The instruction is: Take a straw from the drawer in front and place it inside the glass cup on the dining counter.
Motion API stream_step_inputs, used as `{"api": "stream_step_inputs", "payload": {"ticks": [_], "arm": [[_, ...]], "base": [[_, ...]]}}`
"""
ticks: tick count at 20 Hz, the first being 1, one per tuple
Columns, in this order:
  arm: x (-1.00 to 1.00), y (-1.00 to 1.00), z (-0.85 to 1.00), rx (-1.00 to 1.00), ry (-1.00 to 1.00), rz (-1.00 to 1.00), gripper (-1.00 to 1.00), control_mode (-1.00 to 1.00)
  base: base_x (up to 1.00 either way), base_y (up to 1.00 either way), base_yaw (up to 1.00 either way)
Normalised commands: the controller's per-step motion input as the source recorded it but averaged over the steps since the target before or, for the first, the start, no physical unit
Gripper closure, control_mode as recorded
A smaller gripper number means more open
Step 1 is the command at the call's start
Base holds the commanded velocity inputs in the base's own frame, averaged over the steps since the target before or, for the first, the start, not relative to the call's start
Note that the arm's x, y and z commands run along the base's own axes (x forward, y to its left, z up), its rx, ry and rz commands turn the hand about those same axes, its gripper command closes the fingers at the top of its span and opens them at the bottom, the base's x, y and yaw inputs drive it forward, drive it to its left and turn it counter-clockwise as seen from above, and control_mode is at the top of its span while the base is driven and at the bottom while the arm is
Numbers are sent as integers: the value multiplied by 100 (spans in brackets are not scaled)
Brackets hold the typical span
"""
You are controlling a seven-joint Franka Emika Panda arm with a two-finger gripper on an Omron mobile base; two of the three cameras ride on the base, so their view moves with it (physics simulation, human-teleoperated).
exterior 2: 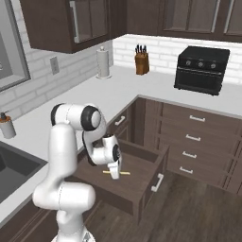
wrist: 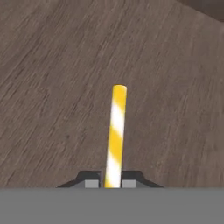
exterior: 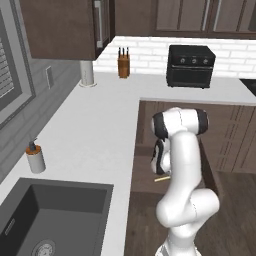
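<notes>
The drawer (exterior 2: 152, 185) stands pulled open under the white worktop, its wooden floor bare around the straw. The straw (exterior 2: 124, 173) is a thin yellow-and-white striped stick lying flat on that floor, also seen as a pale sliver (exterior: 161, 178) beside the arm. My gripper (exterior 2: 114, 175) reaches down into the drawer and is shut on the straw near its middle. In the hand view the straw (wrist: 116, 131) runs up from between the two dark fingertips (wrist: 91, 181), which press on it at the gripper (wrist: 112, 183). The glass cup and the dining counter are out of view.
The L-shaped white worktop (exterior: 95, 130) holds a dark sink (exterior: 55, 215), a soap dispenser (exterior: 35, 159), a paper towel roll (exterior 2: 103, 62), a knife block (exterior 2: 141, 63) and a black toaster oven (exterior 2: 201, 69). Closed drawers (exterior 2: 191, 138) line the right. Wood floor lies beyond the drawer front.
</notes>
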Motion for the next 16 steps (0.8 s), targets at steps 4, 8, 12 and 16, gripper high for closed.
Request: {"api": "stream_step_inputs", "payload": {"ticks": [4, 8, 12, 16], "arm": [[-81, -57, 58, 0, 5, -1, 100, -100], [-61, -49, 92, 0, 0, 0, 100, -100], [-19, -20, 100, -3, -16, 0, 100, -100], [-1, 0, 100, -5, -14, 0, 100, -100]], "base": [[0, 0, 0], [0, 0, 0], [0, 0, 0], [0, 0, 0]]}}
